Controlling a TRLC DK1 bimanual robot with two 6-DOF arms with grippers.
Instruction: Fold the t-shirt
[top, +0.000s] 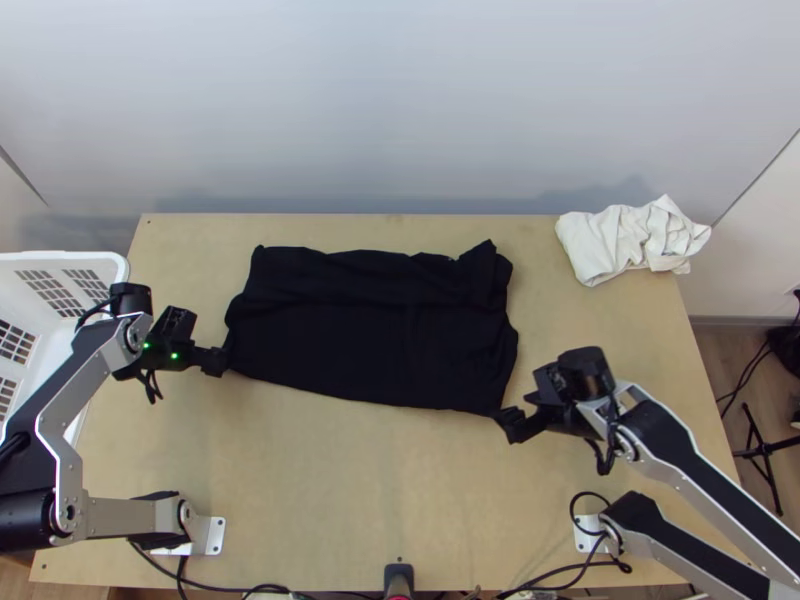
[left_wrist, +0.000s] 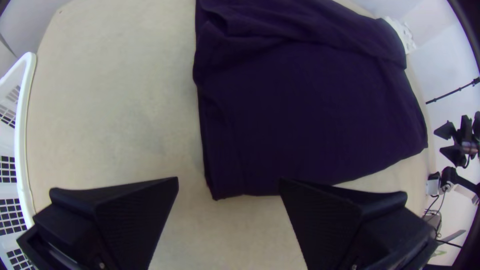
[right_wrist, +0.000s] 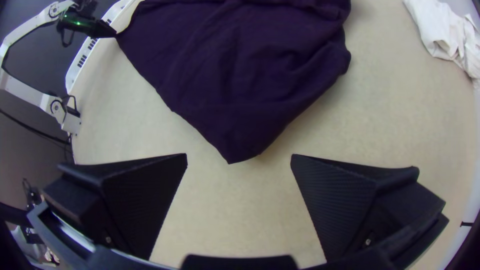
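Observation:
The black t-shirt (top: 375, 330) lies on the table as a wide, roughly rectangular folded shape, with ridges along its far edge and a bunched far right corner. My left gripper (top: 222, 362) is at its near left corner; in the left wrist view that gripper (left_wrist: 228, 182) stands open, the corner of the shirt (left_wrist: 300, 110) lying between and just beyond the fingertips. At the near right corner is my right gripper (top: 505, 420). The right wrist view has this gripper (right_wrist: 239, 157) open too, the pointed corner of the shirt (right_wrist: 240, 100) between its tips, not clamped.
A crumpled white cloth (top: 630, 240) lies at the table's far right corner. The white plastic basket (top: 118, 262) stands at the left edge, beside the left arm. Bare wooden table (top: 360, 480) extends in front of the shirt, with cables along the near edge.

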